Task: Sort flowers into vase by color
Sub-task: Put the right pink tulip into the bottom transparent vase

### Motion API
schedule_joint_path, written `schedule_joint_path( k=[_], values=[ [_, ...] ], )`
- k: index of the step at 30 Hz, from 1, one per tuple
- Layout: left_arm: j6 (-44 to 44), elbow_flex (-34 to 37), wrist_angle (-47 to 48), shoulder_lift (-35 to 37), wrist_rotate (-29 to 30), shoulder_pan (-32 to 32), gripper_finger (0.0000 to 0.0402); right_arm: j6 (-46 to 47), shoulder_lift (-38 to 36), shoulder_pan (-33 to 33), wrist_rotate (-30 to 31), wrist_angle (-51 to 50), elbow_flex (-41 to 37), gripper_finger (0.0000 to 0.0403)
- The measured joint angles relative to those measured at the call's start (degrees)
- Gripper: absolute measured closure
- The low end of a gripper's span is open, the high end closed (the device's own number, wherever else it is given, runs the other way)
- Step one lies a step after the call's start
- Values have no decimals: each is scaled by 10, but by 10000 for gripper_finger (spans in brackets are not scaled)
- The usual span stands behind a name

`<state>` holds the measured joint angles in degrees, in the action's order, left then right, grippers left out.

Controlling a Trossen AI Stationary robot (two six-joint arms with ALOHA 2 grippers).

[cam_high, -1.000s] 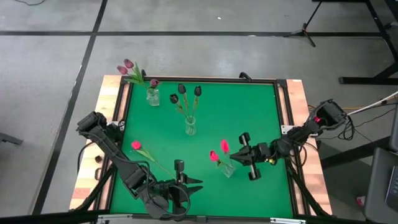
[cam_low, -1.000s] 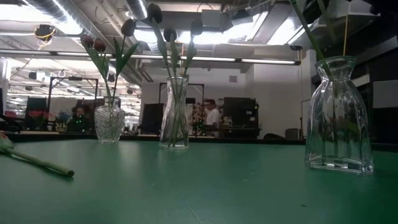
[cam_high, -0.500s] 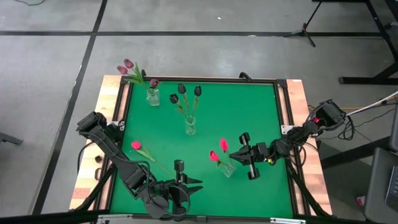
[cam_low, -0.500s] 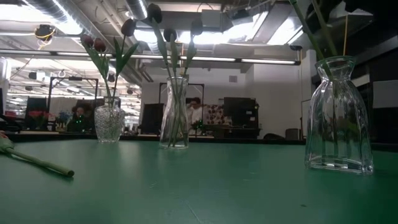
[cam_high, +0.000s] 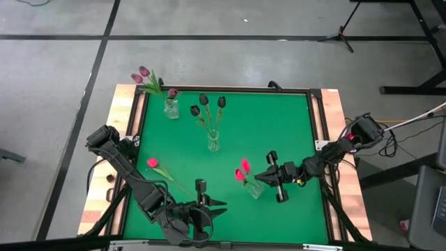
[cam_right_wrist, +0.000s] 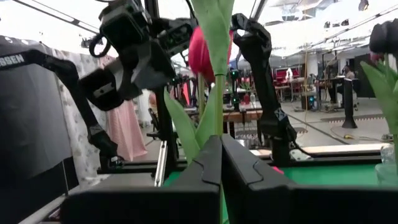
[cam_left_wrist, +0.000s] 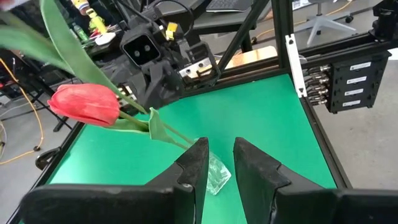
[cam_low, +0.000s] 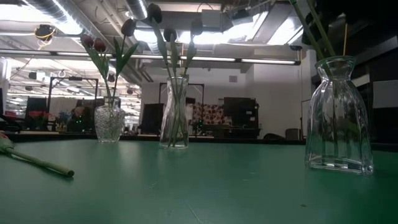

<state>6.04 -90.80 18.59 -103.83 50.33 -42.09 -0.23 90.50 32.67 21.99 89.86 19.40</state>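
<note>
Three glass vases stand on the green table. The far-left vase [cam_high: 171, 108] holds mauve-purple tulips, the middle vase [cam_high: 213, 141] near-black maroon ones, and the near-right vase [cam_high: 254, 189] one pink-red tulip [cam_high: 239, 176]. My right gripper [cam_high: 259, 177] is right beside that vase, shut on a second pink-red tulip [cam_high: 245, 165]. In the low view two green stems [cam_low: 318, 34] slant down to this vase's [cam_low: 339, 115] mouth. Another pink-red tulip [cam_high: 153, 163] lies flat on the table at the left. My left gripper [cam_high: 221, 206] waits open near the table's near edge. My right gripper pinches the pink-red tulip's green stem [cam_right_wrist: 217, 121] between its two fingers. The fingers come level from the table's right and lie across the stem. The head [cam_right_wrist: 202, 53] stands above the fingers and the flower is off the table. Its lower end is hidden beneath the fingers.
The lying tulip's stem [cam_low: 37, 162] runs along the table's left part toward my left arm. Wooden rails [cam_high: 132, 118] edge the table. Bare green table [cam_high: 279, 125] lies between the middle vase and the right edge.
My right gripper has moved down a little beside the near-right vase, carrying the tulip with it. The tulip's head now stands nearer the flower in that vase.
</note>
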Motion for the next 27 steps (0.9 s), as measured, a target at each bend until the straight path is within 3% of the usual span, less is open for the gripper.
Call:
schedule_joint_path(
  k=[15,27],
  values=[
    [0,0,0,0,0,1,329,14,7,0,3,0,-6,391],
    [-1,0,0,0,0,1,329,61,7,0,-5,-11,-7,328]
  ],
)
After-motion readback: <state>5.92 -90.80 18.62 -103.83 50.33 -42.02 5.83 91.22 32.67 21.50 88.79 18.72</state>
